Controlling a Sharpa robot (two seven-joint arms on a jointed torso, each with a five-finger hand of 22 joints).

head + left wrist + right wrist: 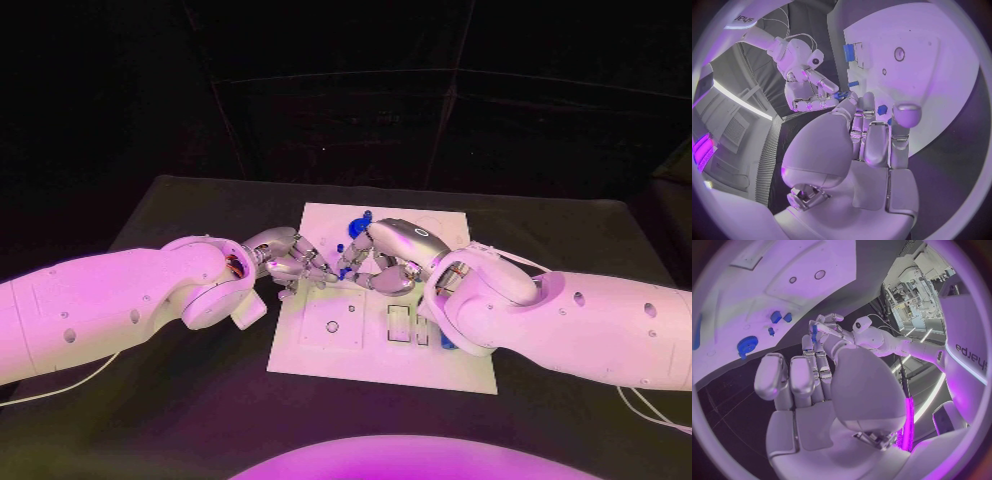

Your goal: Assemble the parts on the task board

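Left hand: your left hand (289, 258) hovers over the middle of the task board (433, 360), fingertips meeting those of the right hand; they seem to close on a small blue part (841, 94), though you cannot tell which hand truly bears it
Right hand: your right hand (387, 252) faces the left, fingers curled in toward the same piece; whether it pinches is not clear
Part in play: it sits between the two sets of fingertips, equally near both; its long axis cannot be read
Other parts: a blue gear (747, 346) and small blue pieces (776, 316) lie beyond the fingertips
Sockets: the cut-outs (400, 324) lie nearer your body than both hands
In the way: the hands crowd each other; judge clearance before lowering
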